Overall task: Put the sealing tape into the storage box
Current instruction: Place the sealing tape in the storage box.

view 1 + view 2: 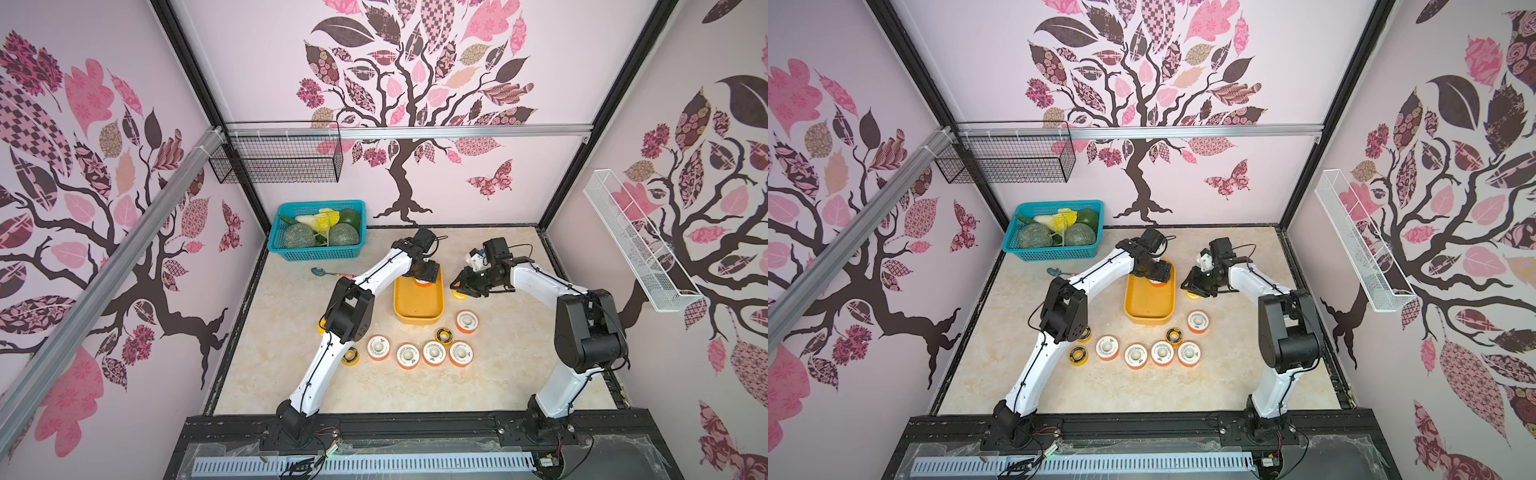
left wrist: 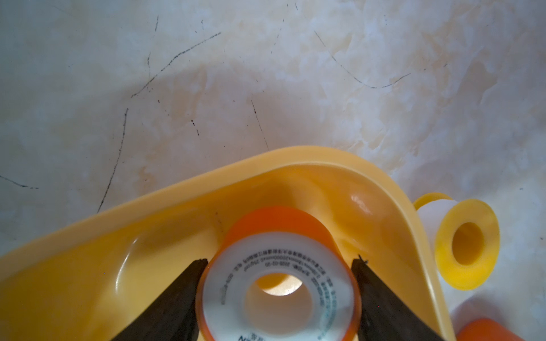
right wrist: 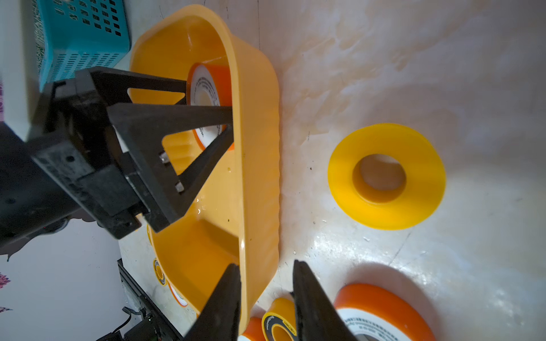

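Note:
The yellow-orange storage box (image 1: 417, 318) (image 1: 1149, 311) lies mid-table. My left gripper (image 1: 424, 280) (image 2: 280, 261) reaches into its far end, open around an orange-rimmed, white-faced spool of sealing tape (image 2: 230, 283) (image 3: 206, 85) low inside the box. My right gripper (image 1: 457, 289) (image 3: 265, 264) hovers beside the box's right wall (image 3: 260, 177), narrowly open and holding nothing. A plain yellow spool (image 1: 459, 296) (image 3: 384, 177) lies on the table just ahead of it. Several more spools, orange-rimmed (image 1: 407, 355) and black-faced yellow (image 1: 444, 336), lie in front of the box.
A teal basket (image 1: 291, 249) of vegetables stands at the back left, a spoon (image 1: 328, 272) in front of it. A black wire basket (image 1: 278, 158) hangs on the back wall and a white mesh basket (image 1: 640, 245) on the right wall.

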Controlling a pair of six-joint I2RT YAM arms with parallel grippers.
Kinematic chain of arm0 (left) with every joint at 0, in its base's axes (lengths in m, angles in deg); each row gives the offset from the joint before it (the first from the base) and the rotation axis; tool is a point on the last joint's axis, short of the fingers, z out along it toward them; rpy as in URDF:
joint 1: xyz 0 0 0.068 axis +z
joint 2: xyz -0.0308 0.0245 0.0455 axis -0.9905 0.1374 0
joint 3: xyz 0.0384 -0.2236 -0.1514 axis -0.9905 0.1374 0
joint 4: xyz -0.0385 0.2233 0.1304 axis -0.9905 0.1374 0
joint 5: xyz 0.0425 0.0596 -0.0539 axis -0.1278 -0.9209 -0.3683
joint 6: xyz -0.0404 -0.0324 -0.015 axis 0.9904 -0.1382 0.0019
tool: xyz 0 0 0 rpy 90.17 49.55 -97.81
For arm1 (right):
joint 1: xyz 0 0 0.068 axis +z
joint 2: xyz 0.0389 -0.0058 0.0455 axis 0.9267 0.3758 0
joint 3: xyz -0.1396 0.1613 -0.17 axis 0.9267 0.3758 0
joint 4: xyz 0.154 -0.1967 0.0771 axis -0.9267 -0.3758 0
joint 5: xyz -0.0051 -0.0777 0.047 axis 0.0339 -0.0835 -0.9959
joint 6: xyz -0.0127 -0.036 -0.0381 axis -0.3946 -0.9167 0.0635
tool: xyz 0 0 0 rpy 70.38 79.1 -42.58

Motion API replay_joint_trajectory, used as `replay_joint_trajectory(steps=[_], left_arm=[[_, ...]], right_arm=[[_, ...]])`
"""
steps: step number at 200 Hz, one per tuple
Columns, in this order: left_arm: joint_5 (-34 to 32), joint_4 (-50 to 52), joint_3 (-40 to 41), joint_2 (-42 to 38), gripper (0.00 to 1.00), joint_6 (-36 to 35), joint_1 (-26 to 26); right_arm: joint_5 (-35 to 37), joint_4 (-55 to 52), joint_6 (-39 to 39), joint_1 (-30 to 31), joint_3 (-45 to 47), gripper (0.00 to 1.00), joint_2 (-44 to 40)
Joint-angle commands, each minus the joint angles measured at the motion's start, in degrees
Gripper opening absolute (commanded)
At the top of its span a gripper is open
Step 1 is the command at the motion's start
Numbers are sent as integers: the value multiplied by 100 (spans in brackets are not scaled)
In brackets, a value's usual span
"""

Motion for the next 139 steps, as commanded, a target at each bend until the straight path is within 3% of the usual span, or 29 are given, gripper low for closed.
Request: replay_joint_trajectory(steps=[1,43,139], left_arm=[[73,-49,-172,123,80,53,-20],[89,-50,-163,126,84,79,-8],[-450,-293,458,-387,80,56,-15]], right_arm=[[-54,-23,-75,22,2,35,9],[-56,-33,-80,22,-1,35,17],[-77,-44,-106,28,22,35,35]])
